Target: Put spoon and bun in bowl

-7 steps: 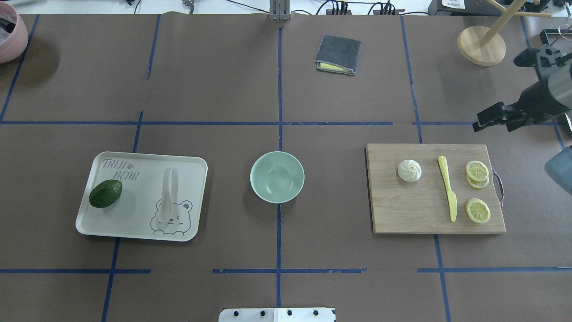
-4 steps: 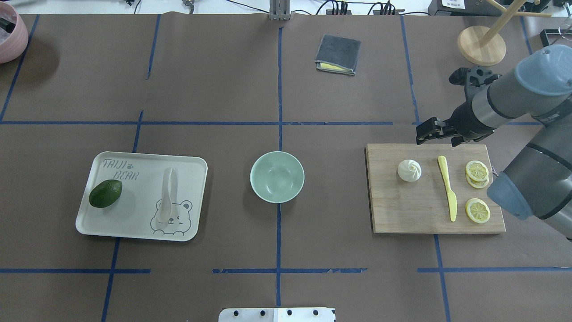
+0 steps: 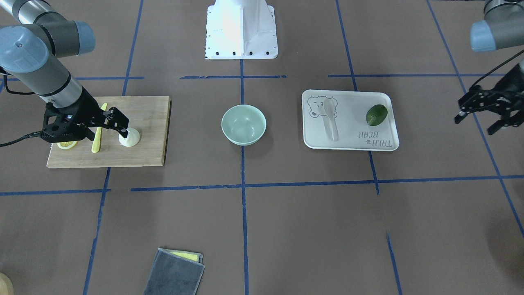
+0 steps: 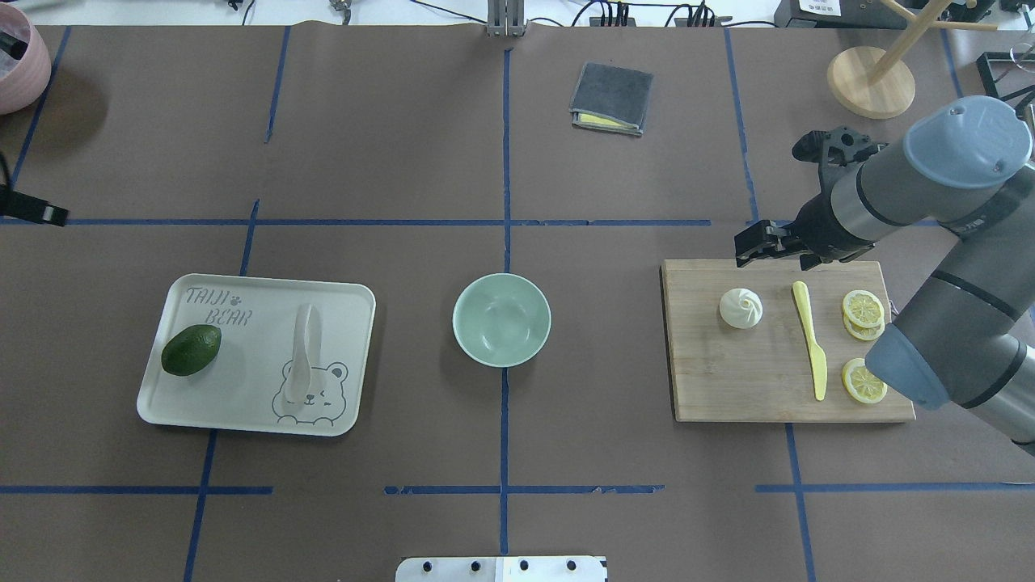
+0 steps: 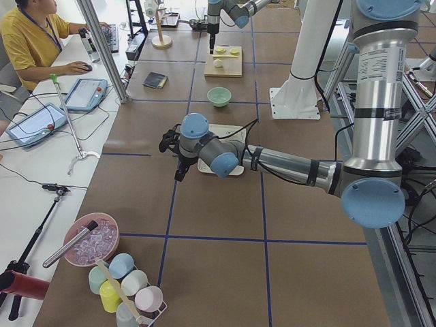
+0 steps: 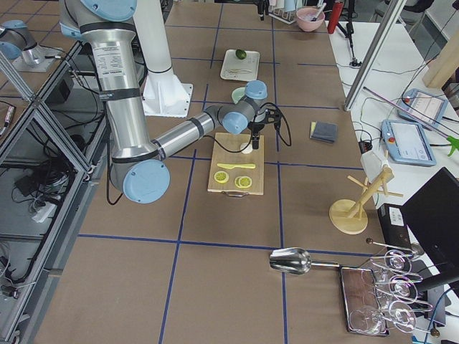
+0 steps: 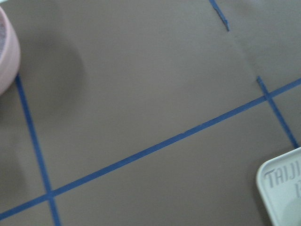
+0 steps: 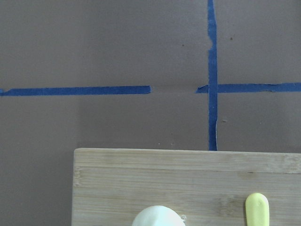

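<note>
Brown paper-covered surface (image 4: 404,145), gridded with blue tape lines. At centre: pale green bowl (image 4: 501,319), upright on a tape line.

On the robot's left side: white tray (image 4: 242,380) printed with a bear, carrying the pale spoon (image 4: 306,352). Handle toward the far edge, scoop over the bear print. Dark green avocado (image 4: 191,350) near the tray's outer end, well apart from the spoon.

On the robot's right side: wooden cutting board (image 4: 728,380) bearing the white bun (image 4: 741,308) in its far inner part, pleated top upward. Beside the bun a yellow knife (image 4: 809,339) laid across the board's width, then lemon slices (image 4: 863,309) along the outer edge.

Right gripper (image 4: 748,245) poised over the board's far edge, just beyond the bun, jaws apart. From its wrist camera, only the bun's top and the knife's rounded end visible at the bottom of the view.

Left gripper (image 3: 475,121) out beyond the tray's outer end, over bare surface, jaws spread wide. Tray corner and rim of a pink dish (image 4: 20,69) visible from its wrist camera.

Farther back: folded grey cloth (image 4: 612,99) and round wooden stand (image 4: 871,81).
</note>
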